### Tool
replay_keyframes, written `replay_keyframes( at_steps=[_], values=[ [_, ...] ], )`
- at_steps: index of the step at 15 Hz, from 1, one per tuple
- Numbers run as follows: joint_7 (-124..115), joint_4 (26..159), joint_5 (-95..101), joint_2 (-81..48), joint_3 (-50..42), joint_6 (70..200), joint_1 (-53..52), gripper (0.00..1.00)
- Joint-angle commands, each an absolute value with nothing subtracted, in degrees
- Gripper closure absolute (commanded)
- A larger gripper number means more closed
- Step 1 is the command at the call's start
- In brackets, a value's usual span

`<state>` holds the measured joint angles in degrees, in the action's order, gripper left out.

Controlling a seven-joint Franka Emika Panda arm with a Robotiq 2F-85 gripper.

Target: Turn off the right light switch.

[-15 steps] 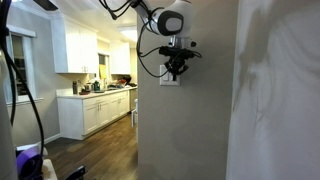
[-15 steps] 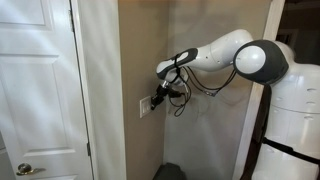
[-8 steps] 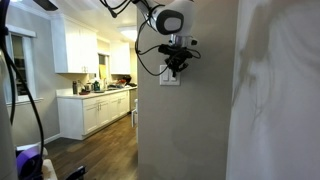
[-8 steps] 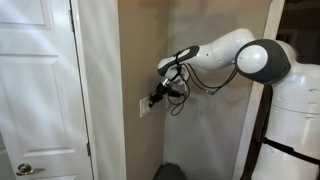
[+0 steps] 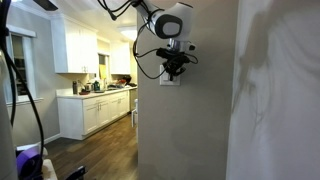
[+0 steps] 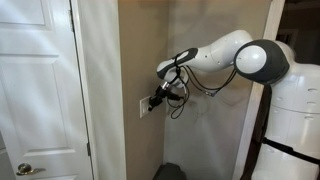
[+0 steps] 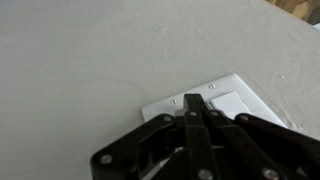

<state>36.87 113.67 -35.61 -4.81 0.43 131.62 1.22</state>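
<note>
We count one white wall plate [image 7: 222,86] with two rockers (both partly hidden in the wrist view). The right light switch [image 7: 232,102] shows just right of the claw [image 7: 194,99]. The claw is clenched on nothing, its tips at the plate's middle; we cannot tell whether they touch. One arm [image 6: 225,55] reaches the wall.

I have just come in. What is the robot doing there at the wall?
A robot arm is working at a white two-rocker wall plate on a beige wall, beside a white door. Its gripper is shut, and in the wrist view its joined tips sit against the plate, close to the line between the two rockers. The right light switch shows next to the tips. Whether it is already off cannot be told from these pictures.
</note>
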Motion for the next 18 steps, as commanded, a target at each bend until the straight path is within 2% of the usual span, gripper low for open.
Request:
replay_keyframes(
  at_steps=[1, 8, 18],
  values=[
    [38.5, 114.8, -37.8, -4.5, 1.1, 134.0, 1.5, 1.0],
    [37.2, 115.8, -37.7, -4.8, 1.2, 139.8, 1.3, 1.0],
    [28.3, 116.9, -20.0, -0.4, -1.8, 130.1, 2.6, 1.0]
  ],
)
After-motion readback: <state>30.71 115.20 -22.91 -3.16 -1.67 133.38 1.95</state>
